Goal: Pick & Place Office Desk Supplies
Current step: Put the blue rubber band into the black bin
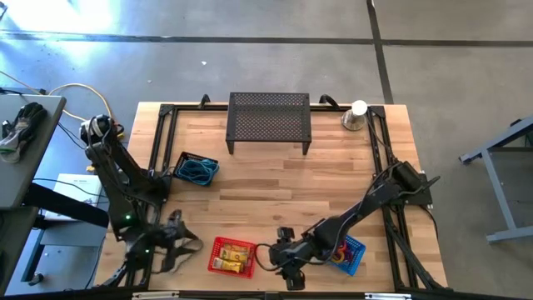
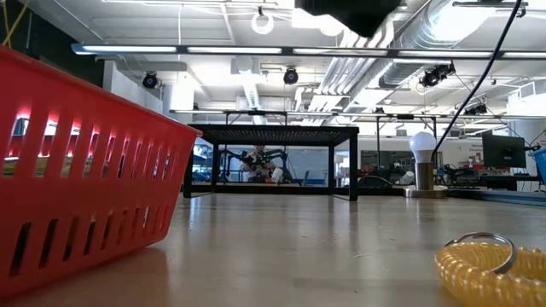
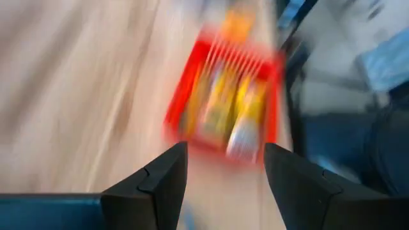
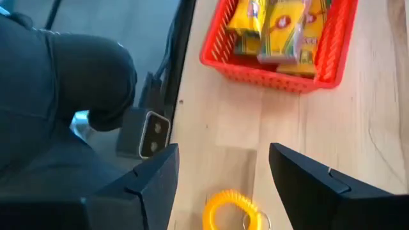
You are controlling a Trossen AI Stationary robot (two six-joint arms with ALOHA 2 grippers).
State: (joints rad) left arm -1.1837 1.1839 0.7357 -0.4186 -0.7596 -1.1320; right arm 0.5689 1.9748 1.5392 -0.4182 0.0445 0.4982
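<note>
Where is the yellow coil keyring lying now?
The yellow coil keyring lies on the table's near edge, between the open right gripper fingers, right of the red basket.

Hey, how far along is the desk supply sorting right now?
Yellow boxes sit in the red basket, teal loops in a black basket, and small items in a blue basket. Nothing is in hand: the right tool is open above a yellow coil keyring on the table. The left tool waits open near the table's front left. The keyring is left.
</note>
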